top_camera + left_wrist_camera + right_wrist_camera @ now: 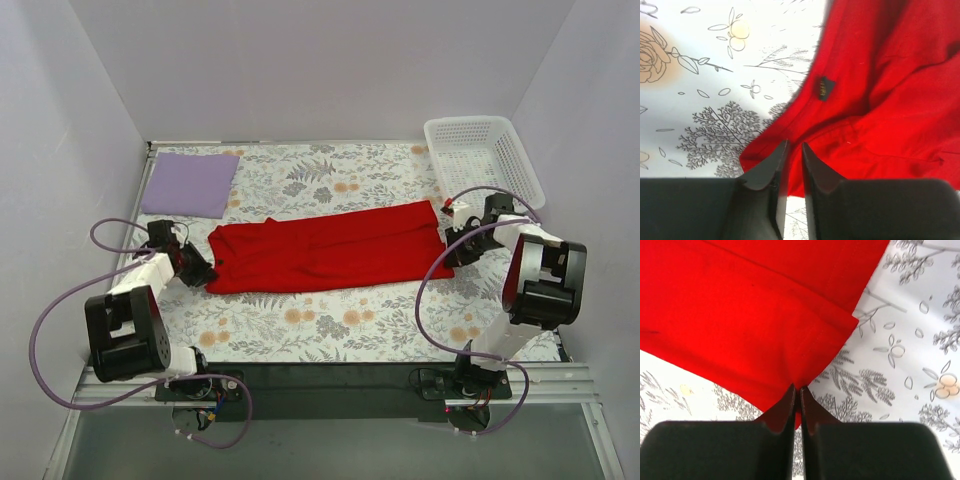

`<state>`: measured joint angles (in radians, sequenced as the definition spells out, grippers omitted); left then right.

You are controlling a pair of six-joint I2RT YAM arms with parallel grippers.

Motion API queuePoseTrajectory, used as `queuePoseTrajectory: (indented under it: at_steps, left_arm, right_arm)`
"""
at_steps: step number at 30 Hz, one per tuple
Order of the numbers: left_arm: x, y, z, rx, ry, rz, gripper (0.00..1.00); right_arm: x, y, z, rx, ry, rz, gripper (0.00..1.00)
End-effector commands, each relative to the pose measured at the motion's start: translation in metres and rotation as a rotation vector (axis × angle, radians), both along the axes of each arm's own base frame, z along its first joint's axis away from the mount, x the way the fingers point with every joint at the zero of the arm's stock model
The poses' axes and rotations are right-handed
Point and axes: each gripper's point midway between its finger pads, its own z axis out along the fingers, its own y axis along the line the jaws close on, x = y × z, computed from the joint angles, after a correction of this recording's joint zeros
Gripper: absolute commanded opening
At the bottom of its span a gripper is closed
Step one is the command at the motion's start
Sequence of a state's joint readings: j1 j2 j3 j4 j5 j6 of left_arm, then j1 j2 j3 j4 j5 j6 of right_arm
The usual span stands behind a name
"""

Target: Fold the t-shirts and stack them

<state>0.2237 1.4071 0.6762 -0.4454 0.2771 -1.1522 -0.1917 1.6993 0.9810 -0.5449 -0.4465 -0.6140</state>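
Note:
The red t-shirt lies folded into a long band across the middle of the flowered cloth. My left gripper is at its left end, jaws opening over the red cloth with a narrow gap. My right gripper is at its right end, pinching the near corner of the red t-shirt. The lavender t-shirt lies as a flat folded rectangle at the back left, away from both grippers.
A white mesh basket stands at the back right, just behind the right arm. The flowered tablecloth covers the table. Purple cables loop beside both arm bases. Walls close in on three sides.

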Motion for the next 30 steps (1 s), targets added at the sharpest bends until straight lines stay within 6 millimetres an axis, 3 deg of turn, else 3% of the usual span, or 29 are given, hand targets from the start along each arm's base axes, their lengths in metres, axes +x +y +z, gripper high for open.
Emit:
queuePoseTrajectory:
  at_steps: [1, 2, 3, 7, 8, 12, 15, 16, 18, 19, 22, 24, 26, 27, 28, 30]
  left_arm:
    - [0.019, 0.005, 0.047, 0.044, -0.180, 0.000, 0.16]
    - [0.022, 0.007, 0.057, 0.059, -0.215, 0.007, 0.21]
    - [0.028, 0.009, 0.081, 0.084, -0.301, 0.016, 0.26]
    - [0.031, 0.023, 0.127, 0.162, -0.446, 0.087, 0.51]
    - [0.029, 0.025, 0.138, 0.178, -0.482, 0.101, 0.62]
    - [0.022, 0.023, 0.141, 0.183, -0.491, 0.093, 0.70]
    - [0.015, 0.013, 0.134, 0.132, -0.474, 0.078, 0.70]
    - [0.011, 0.010, 0.125, 0.108, -0.453, 0.085, 0.70]
    - [0.008, 0.000, 0.123, 0.038, -0.450, 0.102, 0.70]
    - [0.005, -0.003, 0.115, 0.016, -0.431, 0.105, 0.69]
    - [0.004, -0.013, 0.112, -0.043, -0.425, 0.086, 0.68]
    - [0.005, -0.014, 0.114, -0.036, -0.432, 0.059, 0.67]
    - [0.006, -0.015, 0.121, -0.025, -0.454, 0.032, 0.65]
    - [0.005, -0.017, 0.124, -0.023, -0.466, 0.013, 0.65]
    - [0.004, -0.018, 0.125, -0.021, -0.472, 0.005, 0.64]
    - [-0.002, -0.019, 0.126, -0.017, -0.485, 0.003, 0.64]
  right_arm:
    - [-0.019, -0.013, -0.002, -0.069, 0.020, 0.015, 0.10]
    - [-0.016, -0.015, 0.006, -0.083, -0.008, 0.018, 0.13]
    - [-0.016, -0.016, 0.010, -0.091, -0.022, 0.019, 0.20]
    - [-0.007, -0.025, 0.035, -0.150, -0.106, 0.025, 0.34]
    - [-0.004, -0.028, 0.044, -0.170, -0.137, 0.030, 0.37]
    - [0.001, -0.019, 0.068, -0.143, -0.218, 0.097, 0.46]
    - [-0.015, 0.030, 0.090, 0.050, -0.277, 0.347, 0.51]
    - [-0.026, 0.062, 0.097, 0.140, -0.300, 0.476, 0.52]
    - [-0.047, 0.092, 0.099, 0.184, -0.327, 0.661, 0.54]
    - [-0.059, 0.121, 0.103, 0.206, -0.363, 0.794, 0.56]
    - [-0.063, 0.168, 0.114, 0.274, -0.443, 0.942, 0.63]
    - [-0.040, 0.193, 0.125, 0.297, -0.473, 0.935, 0.66]
    - [-0.008, 0.232, 0.136, 0.320, -0.366, 0.864, 0.65]
    - [0.004, 0.245, 0.135, 0.325, -0.320, 0.831, 0.64]
    - [0.029, 0.271, 0.136, 0.346, -0.285, 0.808, 0.63]
    - [0.045, 0.295, 0.132, 0.399, -0.174, 0.712, 0.61]
